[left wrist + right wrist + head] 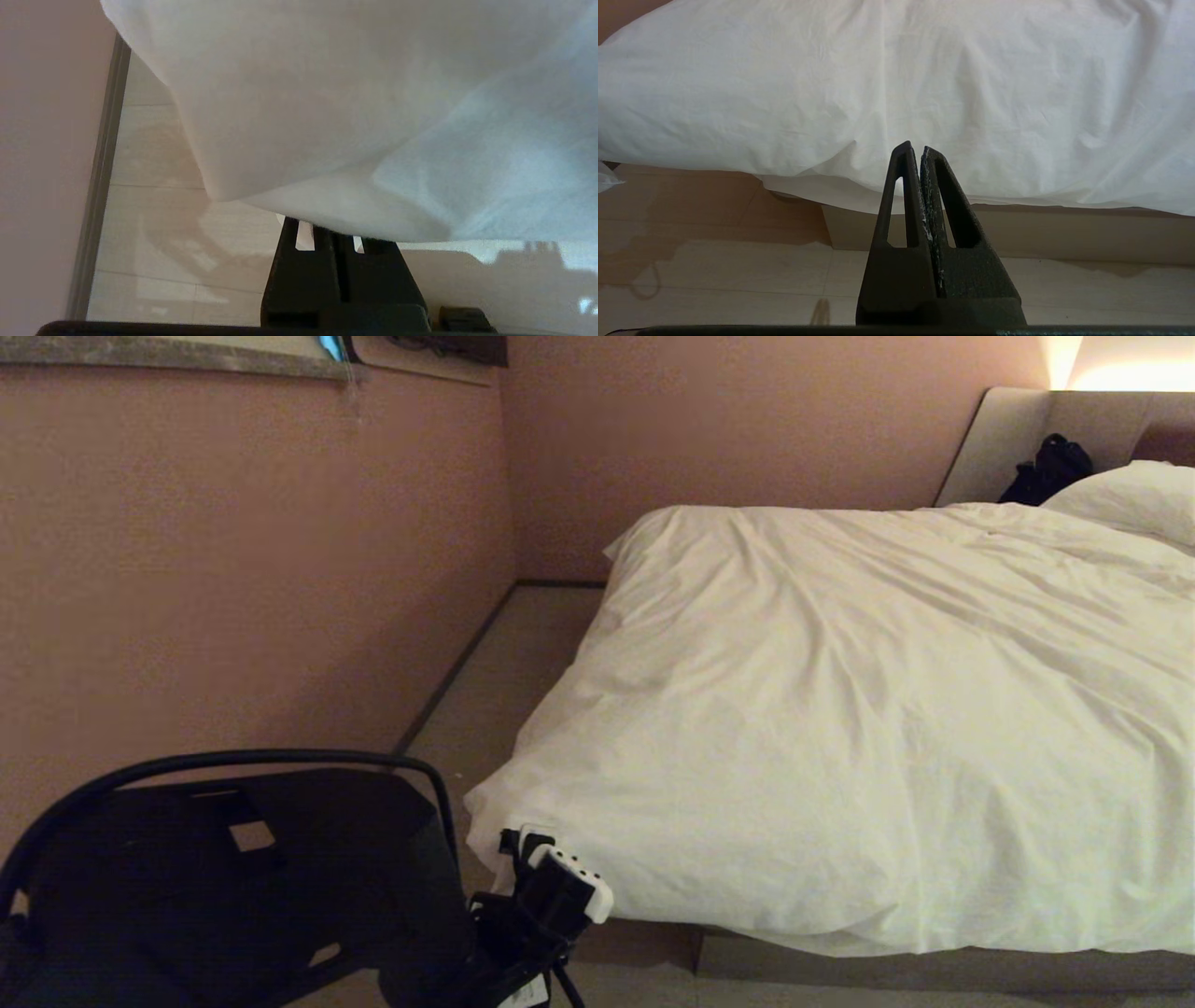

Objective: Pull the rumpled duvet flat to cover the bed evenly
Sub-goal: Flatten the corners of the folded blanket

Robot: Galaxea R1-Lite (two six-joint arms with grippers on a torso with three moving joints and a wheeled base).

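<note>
The duvet [868, 709] lies spread over the bed [934, 971], its long axis running from the foot corner at about 7 o'clock in the head view up to the headboard [1008, 439] at 2 o'clock. It's white, puffy and creased, and hangs over the foot edge. The left gripper [518, 845] sits at that corner, fingers pinched shut on the duvet's hem. The right gripper [920, 149] hangs by the foot edge, fingers pressed together on nothing.

Creased white duvet [868, 709] over bed [934, 971]
</note>
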